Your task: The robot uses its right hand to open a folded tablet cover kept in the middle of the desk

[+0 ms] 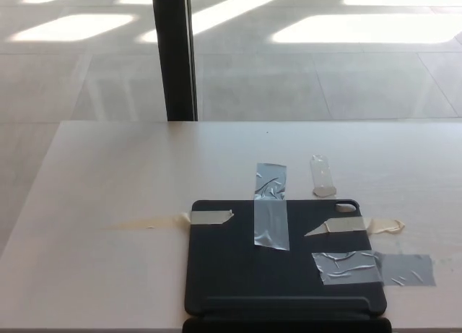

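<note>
No brand, label or writing can be read anywhere on the things in view. Neither robot hand shows in the frame, so whether they are open or closed cannot be told.

At the left of the pale desk [108, 181], a long beige tape strip [170, 219] runs from the bare surface onto the upper left corner of the cover [238, 275]. The cover is dark, lies flat and closed in the lower middle of the frame, and its near edge is cut off by the bottom border, where a raised band crosses it.

A grey tape strip [271, 205] stands upright in the picture over the cover's far edge, half on the desk, half on the cover. Just right of it and above the cover, a small clear strip [322, 175] lies on the desk; it looks like tape, but it is too faint to be sure.

At the cover's upper right corner a small cut-out shows. Below it, another beige strip [357, 225] crosses the right edge, and a second grey strip [375, 268] crosses lower down.

In the upper left of the frame a black post [173, 51] stands behind the desk on a sunlit floor [325, 66].
</note>
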Robot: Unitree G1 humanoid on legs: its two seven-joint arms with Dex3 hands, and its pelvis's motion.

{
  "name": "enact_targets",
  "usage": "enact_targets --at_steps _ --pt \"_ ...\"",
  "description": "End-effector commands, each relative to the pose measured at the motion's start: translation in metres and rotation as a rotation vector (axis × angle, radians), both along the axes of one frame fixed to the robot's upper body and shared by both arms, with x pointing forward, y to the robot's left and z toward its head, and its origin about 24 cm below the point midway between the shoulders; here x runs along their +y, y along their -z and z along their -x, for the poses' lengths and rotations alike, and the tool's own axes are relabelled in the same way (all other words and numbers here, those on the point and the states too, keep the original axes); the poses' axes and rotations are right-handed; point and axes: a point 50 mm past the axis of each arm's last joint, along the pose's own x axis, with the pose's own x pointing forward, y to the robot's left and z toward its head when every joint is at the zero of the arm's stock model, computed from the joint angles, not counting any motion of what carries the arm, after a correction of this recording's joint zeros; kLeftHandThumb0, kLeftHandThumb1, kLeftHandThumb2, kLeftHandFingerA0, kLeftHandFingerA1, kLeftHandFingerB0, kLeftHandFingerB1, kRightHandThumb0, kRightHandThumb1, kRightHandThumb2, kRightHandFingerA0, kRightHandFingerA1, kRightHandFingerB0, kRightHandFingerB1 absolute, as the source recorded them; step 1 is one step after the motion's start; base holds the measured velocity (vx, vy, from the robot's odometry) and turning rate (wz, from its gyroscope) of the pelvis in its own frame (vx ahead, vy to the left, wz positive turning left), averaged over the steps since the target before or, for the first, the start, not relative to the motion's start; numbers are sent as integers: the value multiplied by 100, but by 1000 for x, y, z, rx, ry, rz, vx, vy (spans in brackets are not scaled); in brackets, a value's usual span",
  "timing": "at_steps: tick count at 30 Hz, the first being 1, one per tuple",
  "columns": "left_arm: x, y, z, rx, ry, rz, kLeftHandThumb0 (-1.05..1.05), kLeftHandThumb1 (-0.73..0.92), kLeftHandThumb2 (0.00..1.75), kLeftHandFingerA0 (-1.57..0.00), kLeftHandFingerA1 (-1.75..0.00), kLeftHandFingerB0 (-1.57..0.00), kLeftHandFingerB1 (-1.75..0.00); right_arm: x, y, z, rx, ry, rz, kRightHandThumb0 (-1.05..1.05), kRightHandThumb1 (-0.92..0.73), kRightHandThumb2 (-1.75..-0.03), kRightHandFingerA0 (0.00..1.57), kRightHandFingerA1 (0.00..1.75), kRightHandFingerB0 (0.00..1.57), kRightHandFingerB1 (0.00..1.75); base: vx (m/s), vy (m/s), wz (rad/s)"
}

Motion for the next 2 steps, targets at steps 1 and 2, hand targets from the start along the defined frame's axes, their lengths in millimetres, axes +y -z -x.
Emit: enact_targets --at_steps 1,2 --pt "13 -7 26 20 9 -45 -59 31 81 -79 -88 -65 -77 -24 82 84 127 636 129 -56 -57 -56 44 95 26 80 0 0 0" --pt "13 -7 26 18 13 -42 -59 31 82 -73 -86 -56 -73 -25 83 85 134 630 136 -60 -56 -57 45 95 28 82 0 0 0"
